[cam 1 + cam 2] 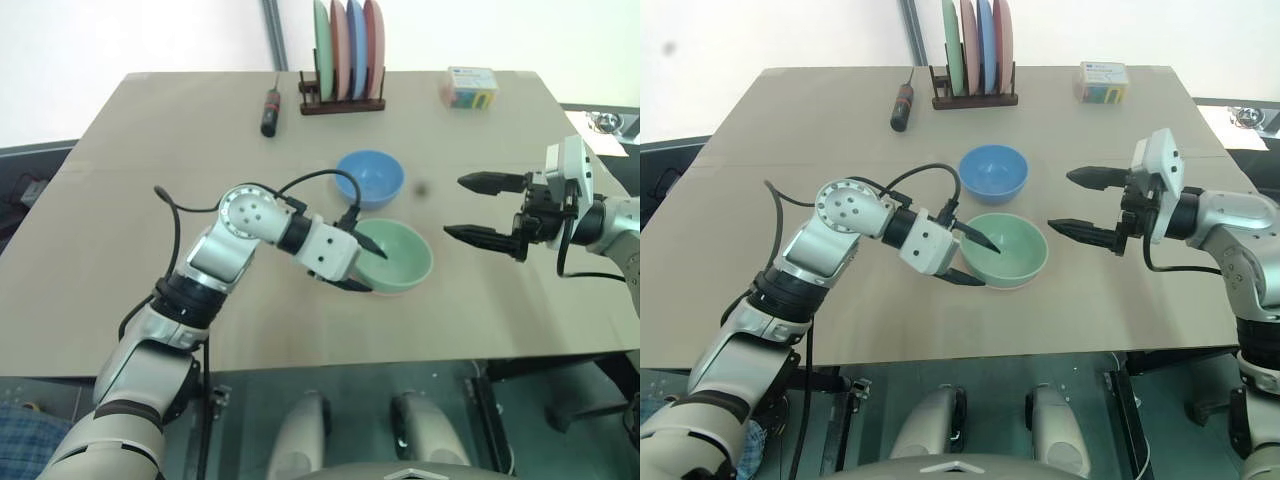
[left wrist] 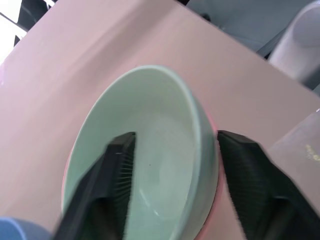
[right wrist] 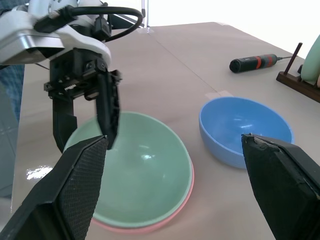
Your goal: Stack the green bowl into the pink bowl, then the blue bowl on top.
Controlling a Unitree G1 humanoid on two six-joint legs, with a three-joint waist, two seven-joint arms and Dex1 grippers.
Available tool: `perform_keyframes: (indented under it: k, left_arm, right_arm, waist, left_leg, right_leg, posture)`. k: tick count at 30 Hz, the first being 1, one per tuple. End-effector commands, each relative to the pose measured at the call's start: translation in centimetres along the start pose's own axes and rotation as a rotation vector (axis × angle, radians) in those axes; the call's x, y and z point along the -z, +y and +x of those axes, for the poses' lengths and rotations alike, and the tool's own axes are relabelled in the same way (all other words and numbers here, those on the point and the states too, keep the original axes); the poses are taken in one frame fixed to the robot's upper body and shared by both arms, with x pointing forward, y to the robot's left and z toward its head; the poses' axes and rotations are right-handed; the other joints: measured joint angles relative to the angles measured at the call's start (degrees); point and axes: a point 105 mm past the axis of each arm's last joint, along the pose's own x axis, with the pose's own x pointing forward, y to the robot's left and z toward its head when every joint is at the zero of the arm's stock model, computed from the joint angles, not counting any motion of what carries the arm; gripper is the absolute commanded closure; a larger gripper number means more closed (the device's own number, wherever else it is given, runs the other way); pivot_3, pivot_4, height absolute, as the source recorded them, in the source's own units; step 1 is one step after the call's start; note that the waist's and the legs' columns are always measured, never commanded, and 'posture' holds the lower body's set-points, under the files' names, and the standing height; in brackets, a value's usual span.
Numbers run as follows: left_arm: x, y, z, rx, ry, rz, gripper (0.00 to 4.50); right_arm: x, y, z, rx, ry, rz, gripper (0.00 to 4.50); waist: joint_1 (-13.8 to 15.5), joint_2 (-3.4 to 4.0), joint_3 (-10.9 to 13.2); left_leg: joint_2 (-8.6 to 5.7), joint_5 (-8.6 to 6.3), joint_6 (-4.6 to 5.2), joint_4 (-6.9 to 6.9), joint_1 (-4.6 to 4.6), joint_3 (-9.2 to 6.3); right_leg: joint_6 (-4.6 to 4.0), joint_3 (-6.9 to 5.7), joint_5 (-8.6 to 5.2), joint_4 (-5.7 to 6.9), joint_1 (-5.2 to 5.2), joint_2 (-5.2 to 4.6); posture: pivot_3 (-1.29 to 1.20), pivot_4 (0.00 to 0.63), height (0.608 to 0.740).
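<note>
Green bowl (image 3: 140, 170) is nested in the pink bowl (image 3: 186, 196), straddled at the rim by the left gripper (image 1: 362, 264) with fingers spread, unclamped; blue bowl (image 1: 369, 178), just behind, is to be taken next, right gripper (image 1: 488, 208) wide open, empty.

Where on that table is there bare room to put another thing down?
Bare patches: the whole left side beside the screwdriver, and the front edge below the green bowl. Crowded: the middle, with the blue bowl and both grippers, and the back by the plate rack.

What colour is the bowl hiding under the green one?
Pink. Its rim peeks out below the green bowl, best in the right wrist view.
</note>
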Motion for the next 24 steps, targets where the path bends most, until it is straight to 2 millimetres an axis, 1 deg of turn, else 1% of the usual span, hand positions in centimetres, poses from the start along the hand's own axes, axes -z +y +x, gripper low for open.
perform_keyframes:
  k: [1,3,6,8,10,12,15,17,19,21,24]
  left_arm:
    - [-1.0,1.8,-1.1,-0.081,-0.037,0.024,0.05]
    - [-1.5,2.8,-1.9,-0.141,-0.087,-0.026,0.05]
    - [-1.9,3.6,-3.5,-0.236,-0.183,-0.154,0.05]
    - [-1.6,3.8,-4.8,-0.313,-0.229,-0.249,0.05]
    - [-0.8,3.6,-6.1,-0.399,-0.247,-0.326,0.05]
    - [0.0,3.0,-7.8,-0.502,-0.278,-0.411,0.05]
    - [0.4,1.1,-10.2,-0.644,-0.344,-0.544,0.05]
    - [0.6,0.6,-11.6,-0.756,-0.368,-0.586,0.05]
    - [0.4,-0.3,-13.4,-0.887,-0.393,-0.608,0.05]
    - [0.6,-1.5,-14.7,-0.986,-0.358,-0.629,0.05]
    - [0.7,-3.1,-15.9,-1.068,-0.282,-0.628,0.05]
  right_arm:
    - [-1.2,0.1,-0.5,0.007,-0.017,-0.049,0.0]
    - [-1.2,0.1,-0.5,0.01,-0.013,-0.051,0.0]
    - [-1.0,-0.1,-0.5,0.018,-0.003,-0.051,0.0]
    - [-0.8,-0.4,-0.4,0.022,0.012,-0.06,0.0]
    - [-0.6,-1.0,-0.1,0.046,0.033,-0.08,0.0]
    - [-0.3,-1.8,0.5,0.063,0.07,-0.123,0.0]
    - [0.6,-2.9,2.0,0.043,0.144,-0.206,0.0]
    - [0.9,-3.5,2.8,0.04,0.173,-0.247,0.0]
    - [1.3,-4.3,3.9,0.03,0.202,-0.301,0.0]
    - [1.6,-4.8,5.0,0.011,0.218,-0.337,0.0]
    - [1.9,-5.7,6.3,0.001,0.23,-0.37,0.0]
  waist:
    - [0.0,0.0,0.0]
    - [0.0,0.0,0.0]
    - [-0.2,0.0,0.0]
    - [-0.2,0.0,0.0]
    - [-0.4,0.01,0.0]
    - [-1.0,0.01,0.0]
    - [-1.8,0.01,0.0]
    - [-1.7,0.02,0.0]
    - [-1.4,0.0,0.0]
    - [-1.5,0.0,0.0]
    - [-1.2,-0.01,0.0]
  left_leg:
    - [0.0,0.0,0.0,0.0,0.0,0.0]
    - [0.0,0.0,0.0,0.0,0.0,-0.01]
    - [0.0,0.0,0.0,0.0,0.01,-0.01]
    - [0.0,0.0,0.0,0.0,0.01,-0.02]
    - [0.0,0.0,0.0,-0.01,0.03,-0.01]
    - [0.02,0.0,0.0,-0.01,0.03,-0.02]
    - [0.04,0.0,0.0,-0.01,0.06,-0.02]
    - [0.05,0.0,0.0,-0.03,0.07,-0.01]
    - [0.06,0.0,0.0,-0.03,0.06,-0.03]
    - [0.06,0.0,-0.01,-0.02,0.04,-0.03]
    - [0.03,0.0,-0.01,-0.03,0.04,-0.01]
  right_leg:
    - [0.0,0.0,0.0,0.0,0.0,0.0]
    - [0.0,-0.01,0.0,0.01,0.0,0.0]
    - [0.0,0.0,0.0,0.02,0.0,0.0]
    - [0.0,0.0,0.0,0.03,-0.01,0.0]
    - [0.0,-0.01,0.0,0.02,0.0,0.01]
    - [0.0,0.0,0.0,0.03,-0.01,0.01]
    - [0.0,0.0,0.0,0.06,-0.01,0.0]
    - [0.0,0.0,0.0,0.05,-0.01,0.0]
    - [0.0,-0.03,0.0,0.04,-0.02,0.0]
    - [0.0,-0.05,0.0,0.03,-0.01,-0.02]
    - [-0.01,-0.04,0.01,0.01,-0.01,-0.07]
  posture:
    - [0.0,0.15,0.74]
    - [0.0,0.15,0.74]
    - [0.0,0.15,0.74]
    - [0.0,0.15,0.74]
    - [0.0,0.15,0.74]
    - [0.0,0.15,0.74]
    - [0.0,0.15,0.74]
    - [0.0,0.15,0.74]
    - [0.0,0.15,0.74]
    - [0.0,0.15,0.74]
    - [0.0,0.15,0.74]
